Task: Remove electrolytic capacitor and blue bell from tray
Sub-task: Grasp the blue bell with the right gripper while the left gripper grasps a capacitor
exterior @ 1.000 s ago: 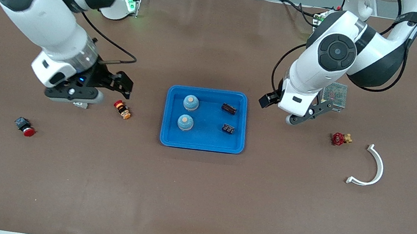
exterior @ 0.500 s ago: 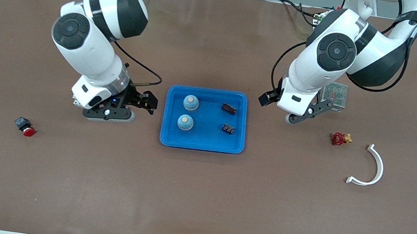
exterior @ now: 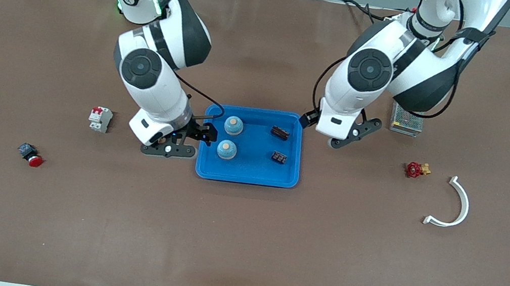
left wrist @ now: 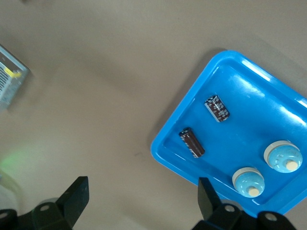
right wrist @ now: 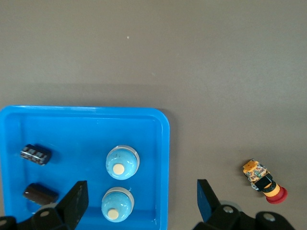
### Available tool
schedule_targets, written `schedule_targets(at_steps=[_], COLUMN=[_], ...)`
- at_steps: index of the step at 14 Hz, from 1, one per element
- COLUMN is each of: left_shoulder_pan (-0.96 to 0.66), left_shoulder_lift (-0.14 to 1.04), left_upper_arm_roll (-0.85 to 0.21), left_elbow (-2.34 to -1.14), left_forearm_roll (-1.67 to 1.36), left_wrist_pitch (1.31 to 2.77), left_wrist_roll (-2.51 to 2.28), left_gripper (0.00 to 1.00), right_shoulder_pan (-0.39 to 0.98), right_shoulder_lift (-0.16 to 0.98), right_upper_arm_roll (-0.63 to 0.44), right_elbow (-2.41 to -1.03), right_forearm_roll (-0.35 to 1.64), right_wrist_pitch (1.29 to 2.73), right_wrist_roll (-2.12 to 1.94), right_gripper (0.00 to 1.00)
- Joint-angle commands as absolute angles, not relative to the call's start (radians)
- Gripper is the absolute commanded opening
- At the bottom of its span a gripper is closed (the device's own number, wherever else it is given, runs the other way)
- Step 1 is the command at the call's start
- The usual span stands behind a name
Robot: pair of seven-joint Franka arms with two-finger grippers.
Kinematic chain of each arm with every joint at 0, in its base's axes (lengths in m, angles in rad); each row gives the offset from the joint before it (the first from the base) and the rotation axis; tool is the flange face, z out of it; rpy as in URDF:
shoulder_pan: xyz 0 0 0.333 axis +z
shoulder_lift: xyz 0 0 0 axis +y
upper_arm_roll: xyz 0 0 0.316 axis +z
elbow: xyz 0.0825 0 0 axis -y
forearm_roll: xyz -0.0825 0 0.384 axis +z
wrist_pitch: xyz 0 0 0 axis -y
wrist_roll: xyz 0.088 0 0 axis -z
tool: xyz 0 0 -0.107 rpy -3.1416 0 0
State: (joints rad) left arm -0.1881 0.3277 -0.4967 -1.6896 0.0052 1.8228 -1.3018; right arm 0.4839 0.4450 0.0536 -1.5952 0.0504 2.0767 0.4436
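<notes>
**Both grippers open and empty at the blue tray**

A red-capped push button lies toward the right arm's end of the table, with a small white circuit breaker farther from the front camera than it. The right gripper hangs over the tray's edge at that end, its fingers spread wide with nothing between them; its wrist view also shows an orange-and-red switch on the bare table just beside the tray. The blue tray sits mid-table holding two pale blue bells side by side and two dark capacitors, all four apart from one another. The left gripper hovers over the table just beside the tray's opposite edge, its fingers likewise wide apart and holding nothing. Toward the left arm's end rest a metal mesh box, a red valve handle and a white curved bracket.
</notes>
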Motion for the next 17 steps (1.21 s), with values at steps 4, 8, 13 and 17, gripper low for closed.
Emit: schedule_targets(at_steps=[4,8,13,17], left_shoulder_pan=[-0.264,-0.314,-0.331,-0.334], left_shoulder_lift=[0.457,0.54,0.61,0.653], left_upper_arm_roll=[-0.5,-0.499,-0.494,-0.492], left_elbow=[-1.693,-1.721,-1.726,-1.735], left_forearm_roll=[0.058,0.141,0.163,0.205], left_wrist_pitch=[1.992,2.103,2.132,2.21], left_wrist_roll=[-1.627,-1.82,-1.896,-2.02], left_gripper=[1.0,1.0,0.89,0.82], right_shoulder_pan=[0.52,0.537,0.538,0.545], right_shoulder_lift=[0.517,0.569,0.624,0.652], right_upper_arm_roll=[0.044,0.044,0.044,0.044], right_elbow=[-1.592,-1.591,-1.591,-1.591], right_forearm_roll=[0.029,0.028,0.028,0.028], right_wrist_pitch=[2.126,2.174,2.247,2.283], right_wrist_roll=[0.465,0.463,0.463,0.463], right_gripper=[1.0,1.0,1.0,1.0])
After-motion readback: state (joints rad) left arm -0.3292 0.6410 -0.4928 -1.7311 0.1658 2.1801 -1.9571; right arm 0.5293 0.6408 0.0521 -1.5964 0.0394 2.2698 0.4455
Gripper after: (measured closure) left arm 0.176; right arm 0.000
